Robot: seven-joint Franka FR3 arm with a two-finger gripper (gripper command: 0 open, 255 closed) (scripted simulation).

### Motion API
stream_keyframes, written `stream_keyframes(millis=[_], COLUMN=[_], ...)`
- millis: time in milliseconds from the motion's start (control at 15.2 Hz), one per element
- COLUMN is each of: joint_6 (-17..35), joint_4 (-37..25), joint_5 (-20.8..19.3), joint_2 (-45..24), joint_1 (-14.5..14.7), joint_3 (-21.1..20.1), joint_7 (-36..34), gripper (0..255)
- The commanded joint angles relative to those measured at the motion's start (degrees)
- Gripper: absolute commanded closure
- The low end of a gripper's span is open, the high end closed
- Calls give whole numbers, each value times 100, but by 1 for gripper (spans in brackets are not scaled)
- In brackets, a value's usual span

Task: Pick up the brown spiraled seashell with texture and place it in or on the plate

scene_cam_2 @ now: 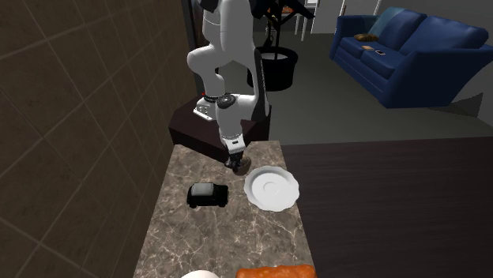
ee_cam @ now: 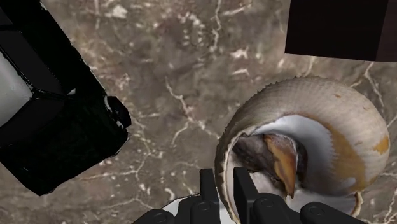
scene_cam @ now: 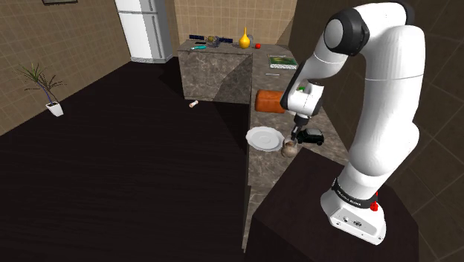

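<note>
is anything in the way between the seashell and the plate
Nothing visible. The brown spiraled seashell, at the pincer, sits right beside the round white plate; the small black toy car lies on its other side, off that path.

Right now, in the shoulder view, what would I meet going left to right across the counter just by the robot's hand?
white plate → brown spiral seashell → black toy car

Dim even light, faint soft shadows, muted tones
</note>
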State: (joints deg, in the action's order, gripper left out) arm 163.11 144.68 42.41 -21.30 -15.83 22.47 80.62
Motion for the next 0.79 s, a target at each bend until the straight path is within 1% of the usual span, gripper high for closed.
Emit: stream_keyframes(millis=[0, 396, 726], joint_6=[-77, -379, -647], joint_4=[59, 253, 367], joint_5=[-198, -1083, -1948], joint_2=[139, 708, 1216], joint_1=[129, 623, 972], joint_3=[161, 820, 1331], joint_7=[-162, -856, -1510], gripper=[255, 255, 255])
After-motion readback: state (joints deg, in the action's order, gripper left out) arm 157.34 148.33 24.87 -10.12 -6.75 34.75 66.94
